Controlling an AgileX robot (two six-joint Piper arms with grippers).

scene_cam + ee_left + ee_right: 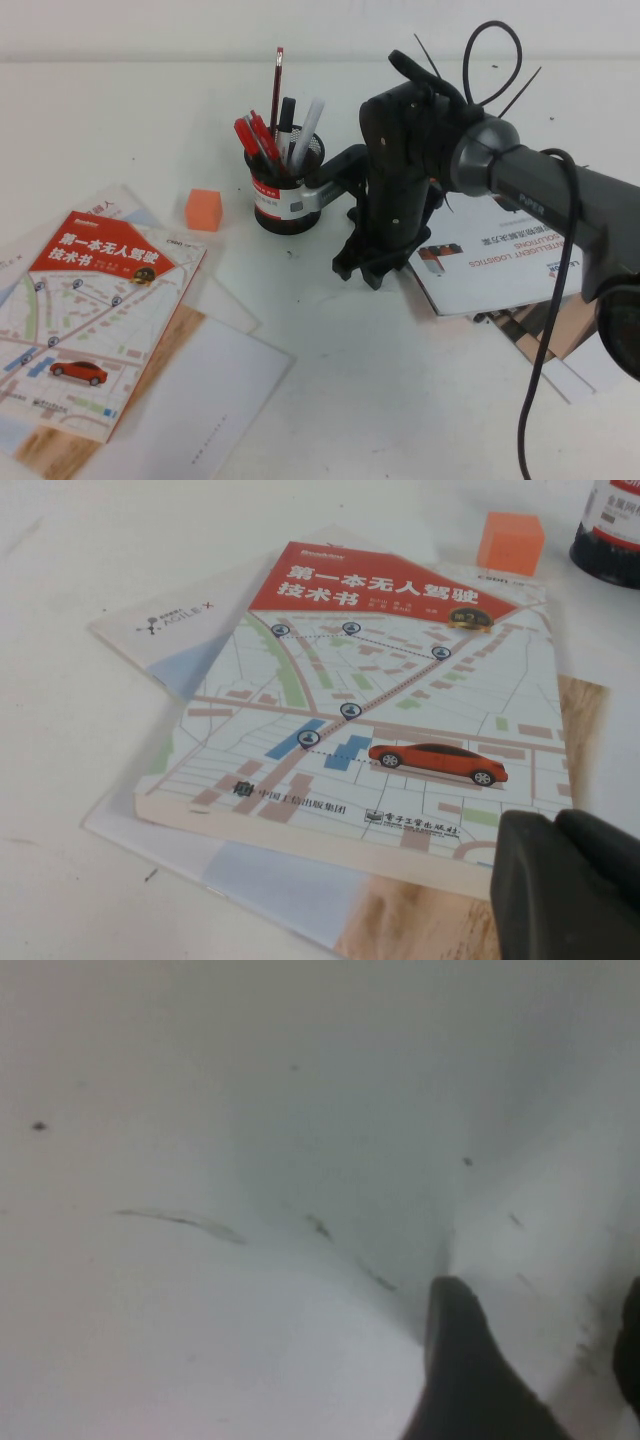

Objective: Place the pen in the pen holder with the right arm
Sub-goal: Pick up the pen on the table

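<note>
1. high view: small round black wire-mesh pen holder (285, 196) with its white label band, standing on the white table (400, 380); used below as the landmark.
2. inside the holder: slim red pens (258, 135), one black-capped marker (286, 116), and a white-barrelled marker leaning out of the rim on the side facing the right arm. the pen to be placed is not in yet.
3. just beside the holder, on its right: black two-finger right gripper (372, 270), pointing down at bare table, lower than the holder's rim. fingers (470, 1380) parted with only table between them in the right wrist view; nothing grasped yet.
4. well to the holder's left: black left gripper (565, 890) seen only as a dark tip over the red-and-white map-cover book (370, 710); closed.
5. near the holder's left: small orange cube (203, 209); beyond the right arm, a stack of white printed papers (500, 265).
6. judged step: grasp of the pen in hand, fingers closing. next move calls for shutting on the pen without knocking the holder.
</note>
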